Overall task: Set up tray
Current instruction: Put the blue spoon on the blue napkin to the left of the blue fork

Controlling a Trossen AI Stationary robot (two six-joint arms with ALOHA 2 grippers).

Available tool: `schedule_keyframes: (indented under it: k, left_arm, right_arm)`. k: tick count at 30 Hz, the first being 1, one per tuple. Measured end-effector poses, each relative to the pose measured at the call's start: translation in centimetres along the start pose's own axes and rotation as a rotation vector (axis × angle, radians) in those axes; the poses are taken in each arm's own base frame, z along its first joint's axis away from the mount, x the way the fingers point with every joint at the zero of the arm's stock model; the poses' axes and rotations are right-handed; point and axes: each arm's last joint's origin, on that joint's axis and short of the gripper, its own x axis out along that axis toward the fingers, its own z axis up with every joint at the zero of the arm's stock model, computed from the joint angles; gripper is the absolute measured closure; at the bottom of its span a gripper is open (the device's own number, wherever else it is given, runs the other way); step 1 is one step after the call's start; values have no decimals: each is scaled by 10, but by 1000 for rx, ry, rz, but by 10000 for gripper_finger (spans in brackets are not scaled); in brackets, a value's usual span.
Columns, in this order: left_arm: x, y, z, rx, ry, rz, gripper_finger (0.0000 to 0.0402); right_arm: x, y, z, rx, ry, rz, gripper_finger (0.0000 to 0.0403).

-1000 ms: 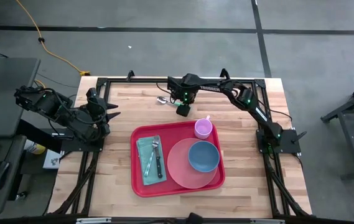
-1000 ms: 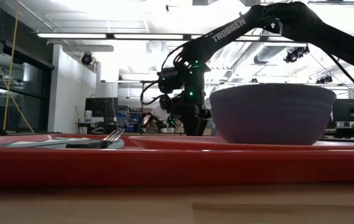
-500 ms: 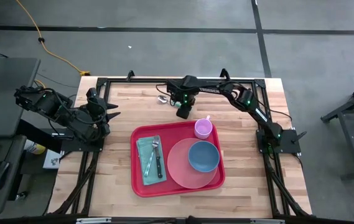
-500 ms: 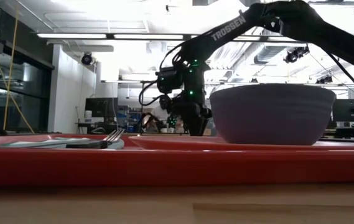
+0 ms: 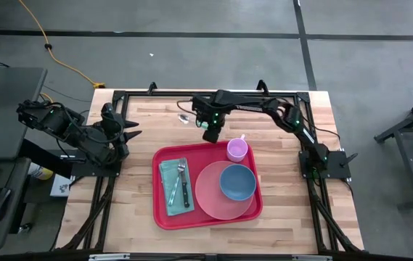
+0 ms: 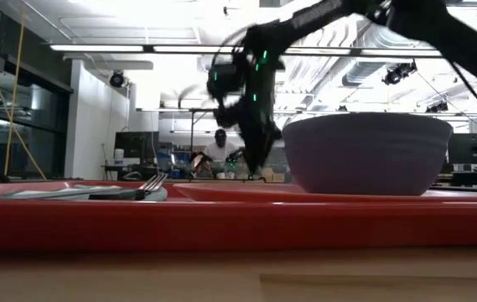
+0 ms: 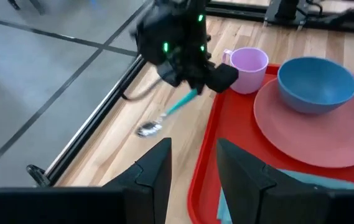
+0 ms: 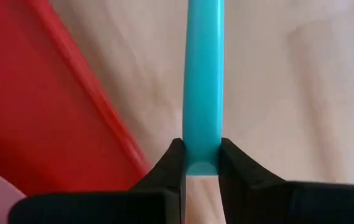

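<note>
Wooden table (image 5: 133, 196): my right gripper (image 5: 207, 135), open a second ago, now clamps the teal-handled spoon (image 7: 164, 117) and lifts it; the tray (image 5: 164, 214) lies just beside me, awaiting it. Left gripper (image 5: 123, 130) waits half-open.

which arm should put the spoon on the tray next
The right arm. Its tool is already shut on the spoon's teal handle, just beyond the tray's far edge. The left tool sits back at the table's left side, holding nothing.
</note>
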Motion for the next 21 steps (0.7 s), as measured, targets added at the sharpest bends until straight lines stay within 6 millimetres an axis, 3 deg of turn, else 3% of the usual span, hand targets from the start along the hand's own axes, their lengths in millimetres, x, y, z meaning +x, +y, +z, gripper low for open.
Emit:
schedule_keyframes:
  k: [11, 17, 21]
  left_arm:
    - [1, 1, 2, -149, -45, 64, 245]
    - [10, -9, 6, -204, -97, 176, 245]
    - [21, -21, 8, -225, -119, 246, 245]
  right_arm:
    - [-95, 27, -21, 4, -255, -122, 363]
    - [-122, 30, -31, 57, -341, -211, 363]
    - [-125, 31, -32, 155, -374, -265, 363]
